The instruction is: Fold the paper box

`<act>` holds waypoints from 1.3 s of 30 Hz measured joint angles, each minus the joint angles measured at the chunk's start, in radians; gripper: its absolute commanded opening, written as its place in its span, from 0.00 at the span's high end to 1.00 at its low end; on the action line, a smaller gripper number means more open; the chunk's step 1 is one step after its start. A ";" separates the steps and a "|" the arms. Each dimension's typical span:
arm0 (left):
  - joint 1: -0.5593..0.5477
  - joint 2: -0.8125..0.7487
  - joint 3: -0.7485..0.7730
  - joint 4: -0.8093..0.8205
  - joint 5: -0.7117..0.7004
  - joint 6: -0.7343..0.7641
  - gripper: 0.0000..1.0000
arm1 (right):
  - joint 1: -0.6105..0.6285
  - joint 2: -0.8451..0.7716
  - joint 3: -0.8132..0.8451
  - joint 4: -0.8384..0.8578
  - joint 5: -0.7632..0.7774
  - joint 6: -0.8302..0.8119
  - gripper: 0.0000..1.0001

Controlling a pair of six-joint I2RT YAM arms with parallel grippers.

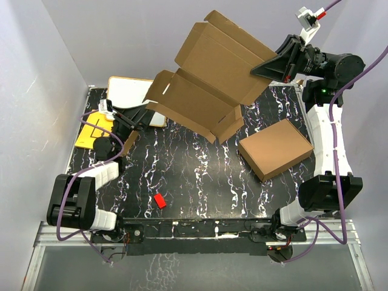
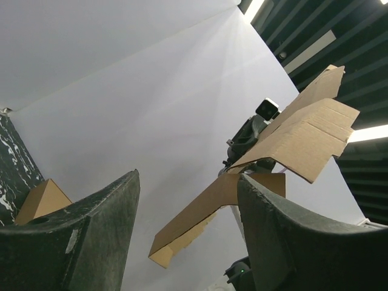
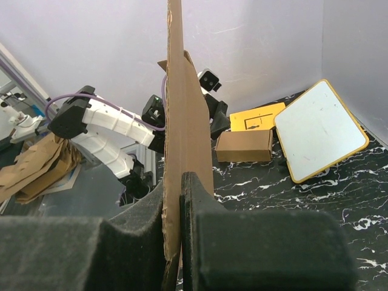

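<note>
The paper box [image 1: 212,73] is a partly folded sheet of thin brown die-cut cardboard, held tilted in the air above the back of the table. My right gripper [image 1: 267,66] is shut on its right edge. In the right wrist view the panel [image 3: 185,121] stands edge-on, pinched in the right gripper [image 3: 174,182]. My left gripper [image 1: 140,115] is open, low beside the box's lower left flap. From the left wrist view, the left gripper [image 2: 188,176] points upward. The box [image 2: 303,133] hangs beyond its fingertips, and one flap is partly hidden behind the right finger [image 2: 291,230].
A larger closed brown box [image 1: 276,148] lies on the black marbled table [image 1: 200,176] at the right. A small brown box [image 3: 242,145], a yellow sheet [image 1: 91,130] and a yellow-framed whiteboard [image 1: 130,94] sit at the back left. A small red block [image 1: 159,200] lies near the front.
</note>
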 measured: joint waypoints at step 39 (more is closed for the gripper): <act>-0.070 -0.037 -0.001 0.003 -0.003 -0.062 0.42 | -0.008 0.000 -0.018 0.000 -0.001 0.000 0.92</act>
